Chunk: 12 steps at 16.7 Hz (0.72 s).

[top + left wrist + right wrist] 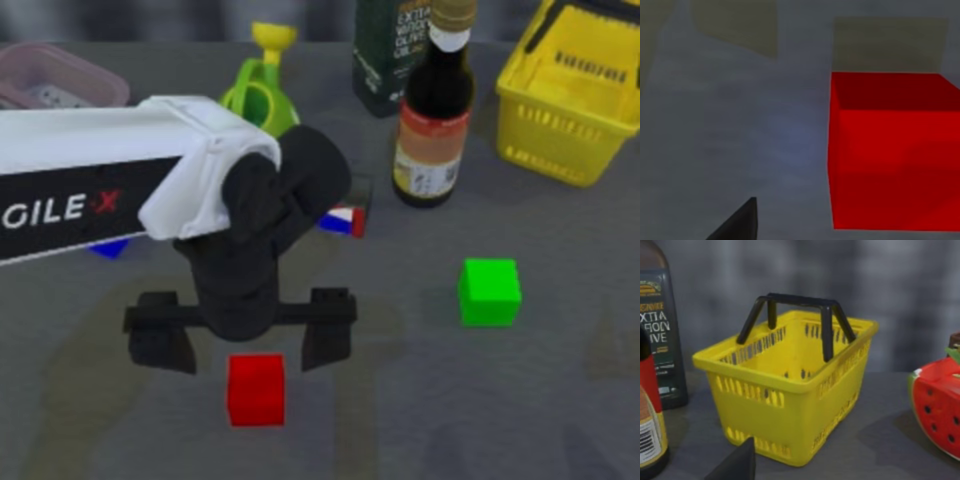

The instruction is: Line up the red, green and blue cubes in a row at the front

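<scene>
The red cube [256,390] [890,150] rests on the table near the front. My left gripper [243,362] hovers over it, open wide, a finger on either side and slightly behind; one fingertip [742,222] shows in the left wrist view. To the right, the green cube [489,291] sits alone. Only a corner of the blue cube [110,247] peeks out from under the left arm. My right arm is outside the top view; in its wrist view a single dark fingertip [740,462] points toward the basket, gripper open and holding nothing.
Along the back stand a pink container [60,80], a green watering can [262,90], an olive oil bottle [385,50], a dark sauce bottle [435,110] and a yellow basket [560,150]. A patterned cube [345,220] lies mid-table. A watermelon slice [940,410] sits beside the basket.
</scene>
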Motion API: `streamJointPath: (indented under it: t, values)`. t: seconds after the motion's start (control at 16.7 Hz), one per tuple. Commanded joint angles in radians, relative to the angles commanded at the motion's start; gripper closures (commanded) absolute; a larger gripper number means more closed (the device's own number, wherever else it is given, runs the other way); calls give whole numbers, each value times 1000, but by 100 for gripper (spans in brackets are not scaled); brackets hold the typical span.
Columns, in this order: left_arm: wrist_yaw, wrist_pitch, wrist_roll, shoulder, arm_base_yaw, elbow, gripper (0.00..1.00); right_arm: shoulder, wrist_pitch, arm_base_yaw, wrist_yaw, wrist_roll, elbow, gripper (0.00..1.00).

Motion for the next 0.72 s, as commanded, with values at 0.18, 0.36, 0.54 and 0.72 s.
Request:
streamJointPath:
  t: [0.18, 0.36, 0.54, 0.72]
  values:
    - [-1, -60, 2, -34, 3, 43, 0, 0, 0, 0, 0, 0, 0, 0]
    - [-1, -58, 2, -31, -2, 41, 0, 0, 0, 0, 0, 0, 0, 0]
    - [-2, -38, 9, -59, 10, 21, 0, 31, -21, 8, 1, 10, 30, 0]
    - [-8, 39, 36, -169, 64, -67, 0, 156, -103, 43, 0, 47, 152, 0]
